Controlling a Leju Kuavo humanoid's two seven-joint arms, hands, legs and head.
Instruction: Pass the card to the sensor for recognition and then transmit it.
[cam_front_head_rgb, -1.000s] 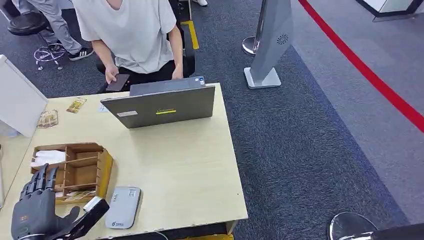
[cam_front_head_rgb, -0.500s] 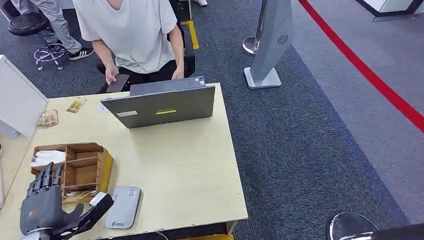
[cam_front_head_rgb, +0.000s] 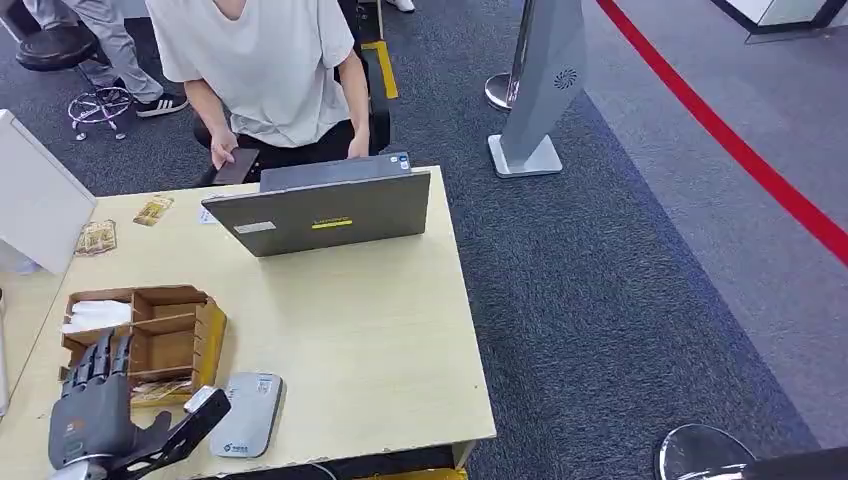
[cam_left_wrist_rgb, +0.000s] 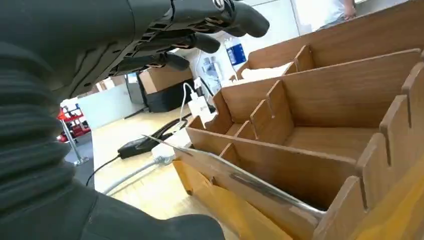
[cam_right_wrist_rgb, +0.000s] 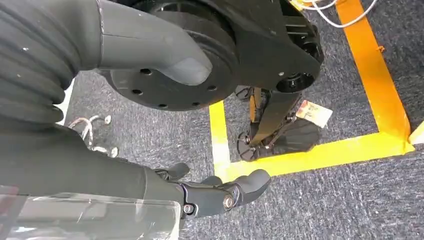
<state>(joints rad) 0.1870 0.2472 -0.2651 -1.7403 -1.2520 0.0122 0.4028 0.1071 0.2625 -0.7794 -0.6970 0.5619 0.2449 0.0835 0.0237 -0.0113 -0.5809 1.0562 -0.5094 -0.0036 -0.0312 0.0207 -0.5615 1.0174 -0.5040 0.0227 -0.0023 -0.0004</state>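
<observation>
My left hand hovers open at the table's near left corner, its fingers stretched over the near end of a wooden divider box and its thumb pointing at the grey card sensor. The sensor lies flat just right of the box. Cards lie in the box's nearest slot. In the left wrist view, the hand is spread above the box, where a thin card leans in the closest slot, untouched. My right hand hangs beside my body over the carpet, holding nothing.
A grey laptop stands open at the table's far edge, with a seated person holding a phone behind it. A white panel stands at the far left, and snack packets lie near it. The table's right half is bare wood.
My left hand has crept slightly right, so its fingers now reach over the box's near slot. Nothing else moved.
</observation>
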